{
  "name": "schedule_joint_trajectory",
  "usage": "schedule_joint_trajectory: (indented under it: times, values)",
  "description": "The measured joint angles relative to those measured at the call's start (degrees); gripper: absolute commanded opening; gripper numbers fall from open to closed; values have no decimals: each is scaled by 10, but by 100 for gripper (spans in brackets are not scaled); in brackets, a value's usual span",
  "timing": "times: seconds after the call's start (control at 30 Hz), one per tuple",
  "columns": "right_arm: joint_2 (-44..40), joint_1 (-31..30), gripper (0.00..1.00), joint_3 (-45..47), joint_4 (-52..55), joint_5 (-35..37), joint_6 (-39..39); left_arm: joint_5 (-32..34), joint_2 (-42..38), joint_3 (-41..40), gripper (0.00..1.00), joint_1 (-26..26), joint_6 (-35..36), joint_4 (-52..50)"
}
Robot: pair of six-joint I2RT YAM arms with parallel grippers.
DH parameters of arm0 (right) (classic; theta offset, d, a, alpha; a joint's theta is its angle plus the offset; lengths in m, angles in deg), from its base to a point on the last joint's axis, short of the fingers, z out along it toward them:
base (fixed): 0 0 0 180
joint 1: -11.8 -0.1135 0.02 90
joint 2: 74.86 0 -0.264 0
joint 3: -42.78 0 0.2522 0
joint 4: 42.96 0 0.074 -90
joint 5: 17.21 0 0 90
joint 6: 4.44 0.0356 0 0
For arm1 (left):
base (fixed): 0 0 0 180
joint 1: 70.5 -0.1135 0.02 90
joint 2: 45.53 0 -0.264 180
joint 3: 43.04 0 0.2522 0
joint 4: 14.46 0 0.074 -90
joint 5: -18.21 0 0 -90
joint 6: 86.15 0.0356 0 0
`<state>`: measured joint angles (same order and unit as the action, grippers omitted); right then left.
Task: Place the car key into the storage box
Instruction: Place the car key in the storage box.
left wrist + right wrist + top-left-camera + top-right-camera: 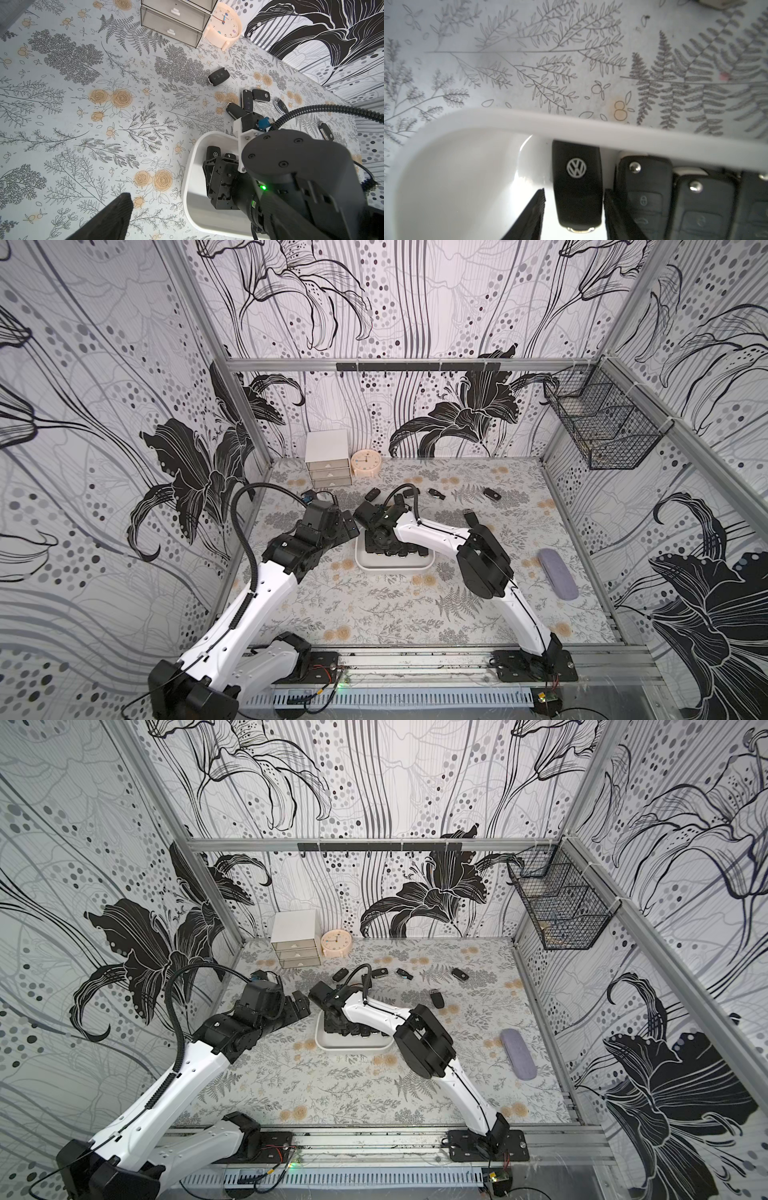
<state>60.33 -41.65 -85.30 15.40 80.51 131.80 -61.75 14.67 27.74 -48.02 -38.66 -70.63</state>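
**Key down in the box, right claw parted around it**

The right gripper (574, 192) reaches down into the storage box (394, 569), a shallow white tray on the flowered table (374, 614). Between its fingers (536, 209) lies the car key (577, 182), flat on the tray floor with its silver badge up and one end close under the rim. The jaws are spread a little wider than the key. In the right wrist view a strip of white floor shows between one finger and the key's edge. The other finger sits just beside the key, and whether it touches cannot be told. Next to the key, further black fobs (643, 187) lie side by side in a row along the same wall.

The left gripper (351, 526) hangs just beside the end of the box, jaws spread wide and holding nothing. Its own wrist view shows both fingers.

Loose keys (492, 494) lie scattered on the table beyond the box. Against the back wall a small drawer cabinet (327, 460) and a round clock (365, 462) stand just beside each other. A lilac case (558, 574) lies well apart, toward the right arm's side.
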Motion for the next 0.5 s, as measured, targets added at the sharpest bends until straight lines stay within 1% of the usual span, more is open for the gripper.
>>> schedule_joint_trajectory:
  times: [0.1, 0.23, 0.3, 0.33, 0.37, 0.4, 0.43, 0.47, 0.5]
  values:
    - [-1, 0, 55, 0, 0, 0, -2, 0, 0, 0, 99, 0, 0, 0]
    - [-18, -1, 64, 6, -3, 0, -9, 0, 1, 0, 99, 0, 2, 1]
    - [-43, -1, 73, 22, -10, 2, -13, 0, 4, 0, 99, -2, 6, 1]
    - [-60, -1, 79, 33, -13, 4, -16, 0, 7, 1, 99, -3, 9, 1]
    - [-78, 0, 87, 45, -17, 7, -19, 0, 11, 2, 99, -4, 11, 2]
    - [-95, 0, 92, 56, -22, 10, -22, 0, 16, 4, 99, -4, 14, 3]
    - [-115, 0, 94, 68, -28, 15, -24, 0, 22, 7, 99, -5, 18, 3]
    - [-135, 0, 100, 81, -35, 18, -24, -1, 30, 12, 99, -7, 22, 5]
    - [-152, 1, 100, 93, -40, 22, -26, -2, 36, 16, 99, -8, 25, 8]
